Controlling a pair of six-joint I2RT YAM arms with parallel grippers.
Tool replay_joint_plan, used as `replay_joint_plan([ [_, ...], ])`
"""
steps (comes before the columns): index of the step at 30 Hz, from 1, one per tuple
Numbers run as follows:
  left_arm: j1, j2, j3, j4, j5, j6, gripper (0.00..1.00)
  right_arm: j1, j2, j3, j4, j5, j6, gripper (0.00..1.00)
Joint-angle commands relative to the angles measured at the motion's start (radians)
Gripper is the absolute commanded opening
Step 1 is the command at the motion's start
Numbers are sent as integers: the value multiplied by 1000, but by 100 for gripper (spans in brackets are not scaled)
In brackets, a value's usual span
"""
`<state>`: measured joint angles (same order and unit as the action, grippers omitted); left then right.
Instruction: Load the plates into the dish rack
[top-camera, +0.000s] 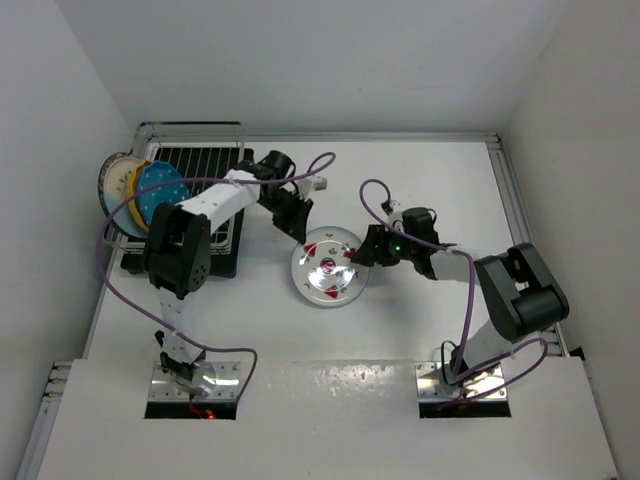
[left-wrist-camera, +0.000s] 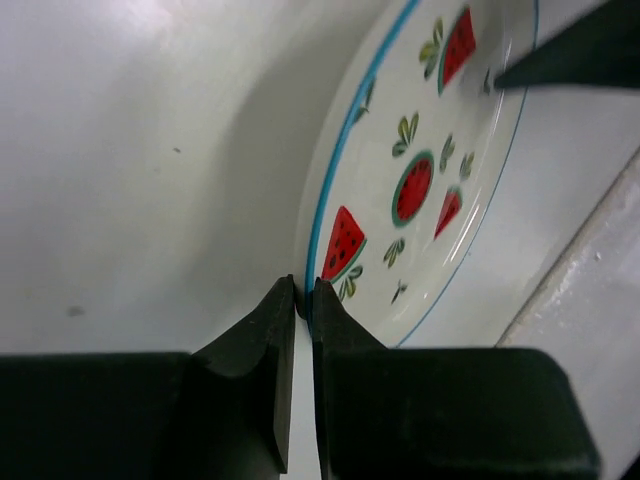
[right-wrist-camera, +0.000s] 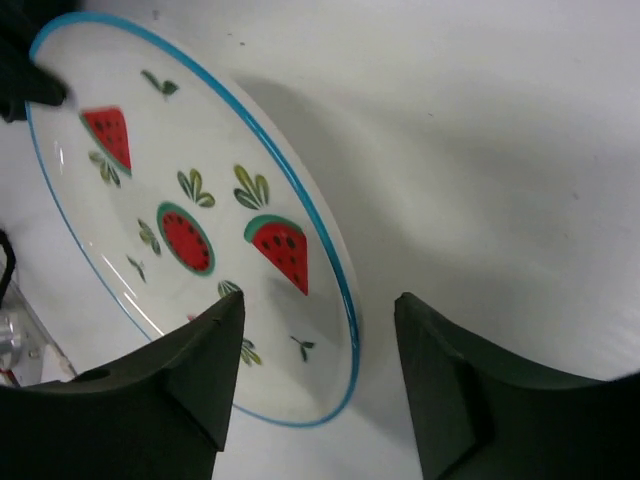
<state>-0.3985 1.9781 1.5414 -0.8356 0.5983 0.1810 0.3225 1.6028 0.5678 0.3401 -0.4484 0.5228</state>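
rack (top-camera: 200, 165) far left, blue plate (top-camera: 160, 195) and yellow plate (top-camera: 129, 183) upright in it | left tool (left-wrist-camera: 303, 295) pinches fruit plate (left-wrist-camera: 410, 190) by its rim, mid-surface (top-camera: 420, 180) | pinch is clear in left wrist view only; from above the arm covers it | right tool (right-wrist-camera: 318, 302) spread wide, straddling opposite rim

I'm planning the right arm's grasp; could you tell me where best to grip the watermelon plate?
Pinch the thin upturned rim of the watermelon plate from its right side, where the open right gripper straddles it; the left gripper pinches the opposite rim.
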Motion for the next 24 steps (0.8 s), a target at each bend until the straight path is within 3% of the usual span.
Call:
replay_joint_plan([
  [1, -3, -65, 74, 33, -97, -29, 0, 9, 19, 44, 28, -70, -4, 63],
  [4, 18, -74, 123, -16, -140, -29, 0, 10, 26, 52, 40, -73, 22, 70],
  [9, 18, -96, 227, -86, -241, 18, 0, 4, 9, 53, 45, -58, 31, 73],
  [15, 18, -137, 206, -108, -166, 75, 0, 21, 65, 112, 103, -92, 62, 74],
  [24, 27, -171, 361, -140, -439, 66, 0, 32, 59, 144, 108, -63, 83, 74],
])
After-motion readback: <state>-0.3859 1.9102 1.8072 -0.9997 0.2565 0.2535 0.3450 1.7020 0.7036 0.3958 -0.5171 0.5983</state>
